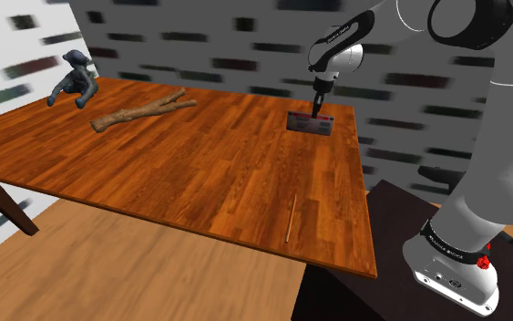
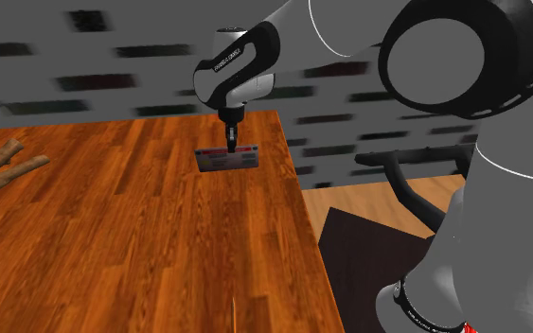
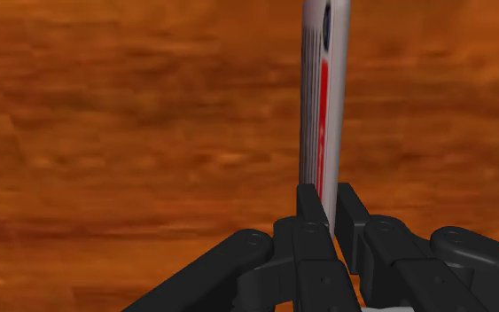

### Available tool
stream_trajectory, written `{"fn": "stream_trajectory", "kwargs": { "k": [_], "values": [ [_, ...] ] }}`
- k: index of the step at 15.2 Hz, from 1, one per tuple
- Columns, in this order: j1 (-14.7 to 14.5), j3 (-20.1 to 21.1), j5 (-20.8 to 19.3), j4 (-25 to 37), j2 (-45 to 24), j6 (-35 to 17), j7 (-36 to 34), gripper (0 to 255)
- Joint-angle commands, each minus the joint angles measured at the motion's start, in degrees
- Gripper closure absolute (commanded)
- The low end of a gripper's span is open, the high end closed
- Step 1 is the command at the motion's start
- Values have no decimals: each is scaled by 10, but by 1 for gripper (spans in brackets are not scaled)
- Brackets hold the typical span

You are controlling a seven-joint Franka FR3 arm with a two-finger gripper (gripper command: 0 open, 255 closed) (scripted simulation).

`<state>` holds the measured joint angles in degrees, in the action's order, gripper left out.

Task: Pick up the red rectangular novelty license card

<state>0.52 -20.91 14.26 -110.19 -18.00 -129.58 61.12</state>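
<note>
The claw is pinched narrow on one edge of the red-and-white license card, at the desk's far corner (whether it's clear of the wood, I cannot tell). The grasp looks made; next, a straight, steady lift.

A wooden table of reddish-brown planks is seen before a grey wall marked with dark bricks, and a lighter wooden floor is shown below the table's front edge. On the table, a forked brown branch is laid near the far edge toward the shoulder view's left, and a blue-grey figurine is set at the table's far corner just beyond it. A thin stick is laid near the table's front edge, well apart from both, and a black tubular frame is seen past the table's side, against the wall.
</note>
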Motion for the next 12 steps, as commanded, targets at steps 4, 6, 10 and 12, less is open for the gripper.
{"fn": "stream_trajectory", "kwargs": {
  "k": [4, 6, 10, 12],
  "values": [
    [0, 0, 0, 0, 0, 0, 0, 255],
    [-1, 0, 0, -2, 1, -1, -1, 255],
    [-4, -4, -11, 9, 17, 25, -9, 255],
    [-5, -5, -16, 16, 24, 38, -13, 255]
  ]
}}
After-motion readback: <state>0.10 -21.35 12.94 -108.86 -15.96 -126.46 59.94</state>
